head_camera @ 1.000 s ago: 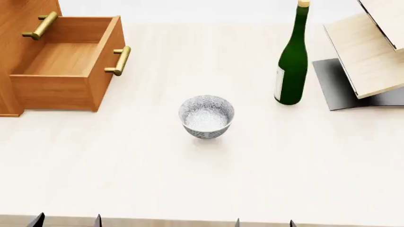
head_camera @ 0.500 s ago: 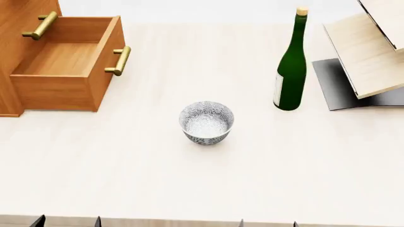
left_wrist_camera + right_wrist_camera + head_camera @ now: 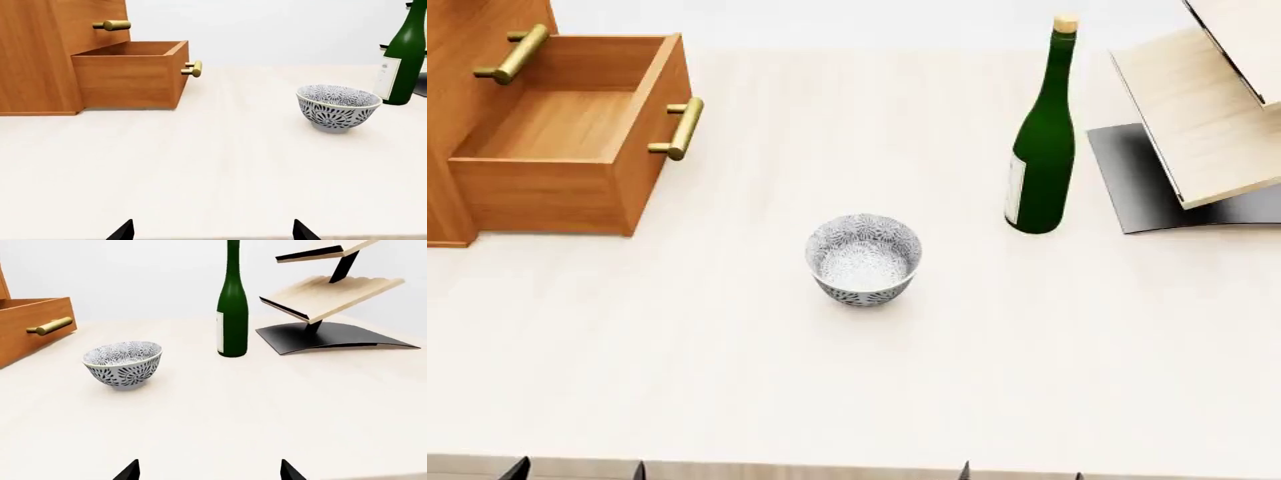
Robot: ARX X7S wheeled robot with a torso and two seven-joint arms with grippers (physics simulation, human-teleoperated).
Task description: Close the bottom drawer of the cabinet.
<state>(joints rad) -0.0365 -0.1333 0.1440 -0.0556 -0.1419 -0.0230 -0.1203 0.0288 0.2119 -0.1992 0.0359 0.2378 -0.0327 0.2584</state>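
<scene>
The bottom drawer (image 3: 561, 140) stands pulled out from the orange-brown cabinet (image 3: 461, 60) at the table's far left, plain wood inside, with its brass bar handle (image 3: 681, 128) facing right. It also shows in the left wrist view (image 3: 130, 75) and the right wrist view (image 3: 30, 325). My left gripper (image 3: 577, 470) is open and empty at the near table edge, far from the drawer; its tips show in the left wrist view (image 3: 210, 231). My right gripper (image 3: 1021, 472) is open and empty at the near edge, also seen in its wrist view (image 3: 208, 471).
A patterned bowl (image 3: 864, 257) sits mid-table. A green bottle (image 3: 1042, 150) stands to the right. A pale wooden rack on a grey base (image 3: 1208, 120) is at the far right. A second brass handle (image 3: 515, 54) sits above the open drawer.
The bowl and bottle sit a little lower in the head view than a second ago. In the last half second my right gripper's tips moved right along the near edge.
</scene>
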